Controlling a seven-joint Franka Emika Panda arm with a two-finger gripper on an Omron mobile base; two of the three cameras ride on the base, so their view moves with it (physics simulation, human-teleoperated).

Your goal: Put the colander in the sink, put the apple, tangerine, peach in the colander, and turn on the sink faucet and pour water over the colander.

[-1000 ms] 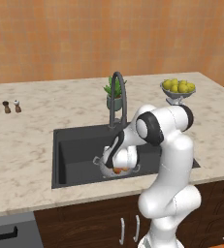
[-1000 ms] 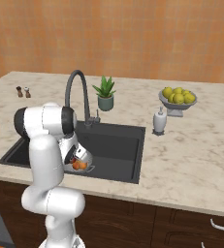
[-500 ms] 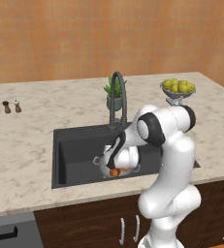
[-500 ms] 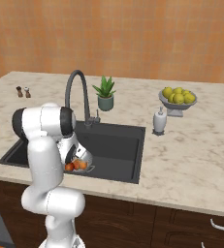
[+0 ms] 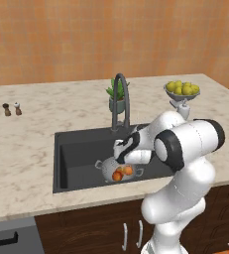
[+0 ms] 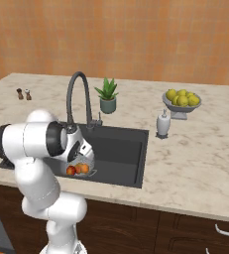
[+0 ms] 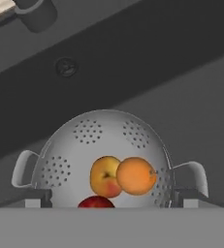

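The silver colander (image 7: pixel 108 138) stands on the floor of the dark sink (image 5: pixel 79 154), near its front wall. Inside it lie the peach (image 7: pixel 104 177), the smooth orange tangerine (image 7: pixel 136 175) against it, and the red apple (image 7: pixel 96 202) at the near edge. My gripper (image 7: pixel 112 197) hangs just above the colander (image 5: pixel 111 168) and is open, its fingertips (image 7: pixel 36 197) spread about as wide as the bowl's handles, with nothing between them. The dark gooseneck sink faucet (image 5: pixel 121 94) arches over the basin behind it. In the right base view the fruits show in the colander (image 6: pixel 84 163) below the gripper (image 6: pixel 81 154).
A potted plant (image 5: pixel 117 99) stands behind the faucet. A bowl of yellow fruit (image 5: pixel 182 90) and a soap dispenser (image 6: pixel 163 124) stand on the counter to the right. Salt and pepper shakers (image 5: pixel 12 109) stand far left. The sink's round drain (image 7: pixel 66 67) lies beyond the colander.
The jaws have spread wider above the colander, and the red apple that was at the fingers now rests in the bowl. The arm has clearly moved.
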